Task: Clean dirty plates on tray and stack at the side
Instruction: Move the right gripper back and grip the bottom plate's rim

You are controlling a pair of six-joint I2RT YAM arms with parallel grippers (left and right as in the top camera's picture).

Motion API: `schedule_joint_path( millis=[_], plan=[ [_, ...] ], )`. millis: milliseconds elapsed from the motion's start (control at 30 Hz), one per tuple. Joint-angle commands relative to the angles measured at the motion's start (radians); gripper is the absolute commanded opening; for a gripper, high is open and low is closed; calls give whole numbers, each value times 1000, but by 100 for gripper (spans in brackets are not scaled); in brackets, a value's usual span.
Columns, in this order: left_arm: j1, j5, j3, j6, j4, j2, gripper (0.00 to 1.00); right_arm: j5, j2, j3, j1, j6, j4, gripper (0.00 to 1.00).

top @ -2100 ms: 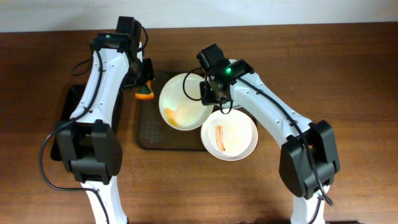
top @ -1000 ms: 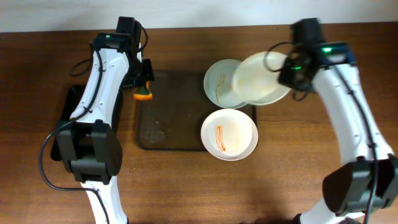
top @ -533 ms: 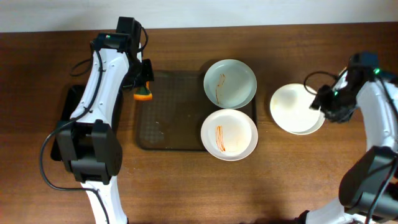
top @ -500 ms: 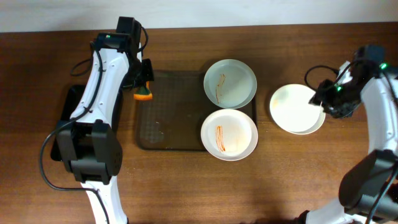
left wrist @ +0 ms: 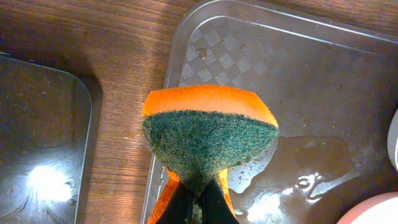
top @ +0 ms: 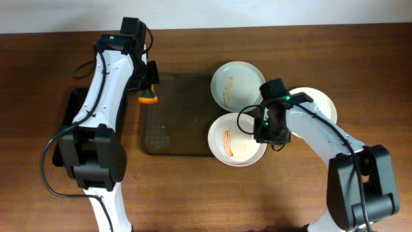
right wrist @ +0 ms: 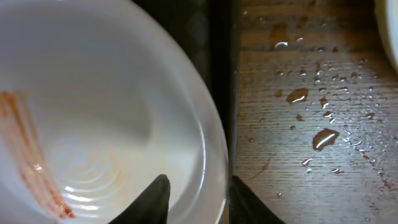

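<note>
Partly cropped, right gripper point(right wrist: 199, 182) straddles plate point(right wrist: 93, 112) rim unclosed; left gripper point(left wrist: 198, 196) pinches sponge point(left wrist: 208, 137).

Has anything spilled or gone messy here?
Yes. Water drops lie on the wooden table beside the tray, a puddle wets the tray near the sponge, and the front plate and back plate carry orange-red streaks.

Streaked plates point(top: 238, 86) on tray point(top: 177, 122), third plate point(top: 320, 102) aside
</note>
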Motion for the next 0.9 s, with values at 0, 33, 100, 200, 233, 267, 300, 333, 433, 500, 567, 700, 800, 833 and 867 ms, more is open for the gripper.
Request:
schedule_joint_path(
  millis=[0, 33, 100, 200, 233, 267, 300, 333, 433, 500, 567, 700, 800, 833, 867],
  plan=[
    [5, -6, 18, 12, -1, -7, 0, 74, 21, -13, 13, 40, 2, 30],
    [5, -6, 18, 12, -1, -7, 0, 95, 21, -23, 13, 57, 4, 30],
    [5, -6, 18, 12, 0, -7, 0, 93, 21, -35, 13, 56, 11, 18],
    [5, -6, 18, 12, 2, -7, 0, 35, 21, -34, 24, 56, 20, 4],
    [5, -6, 18, 12, 2, -7, 0, 9, 21, -33, 40, 56, 30, 4],
    [5, -6, 18, 12, 2, -7, 0, -62, 21, -22, 68, 57, 54, 4],
    [5, -6, 18, 11, 3, -7, 0, -99, 21, -5, 113, 100, 103, 4],
    [5, -6, 18, 11, 3, -7, 0, -99, 21, -3, 158, 176, 177, 4],
    [5, -6, 18, 12, 2, -7, 0, 70, 46, -3, 274, 347, 360, 4],
    [5, -6, 18, 12, 2, -7, 0, 127, 99, -3, 321, 397, 448, 4],
    [5, -6, 18, 12, -1, -7, 0, 123, 111, -3, 331, 389, 450, 4],
    [5, 3, 18, 11, -2, -7, 0, 73, 116, 0, 329, 282, 489, 43],
    [-6, 38, -12, -15, -9, -5, 0, 43, 171, 0, 329, 282, 565, 41],
    [-6, 80, -27, -15, -16, -5, 0, 40, 182, 0, 329, 295, 563, 31],
    [-7, 119, -36, -15, -17, -5, 0, 39, 182, 0, 329, 296, 563, 22]
  ],
)
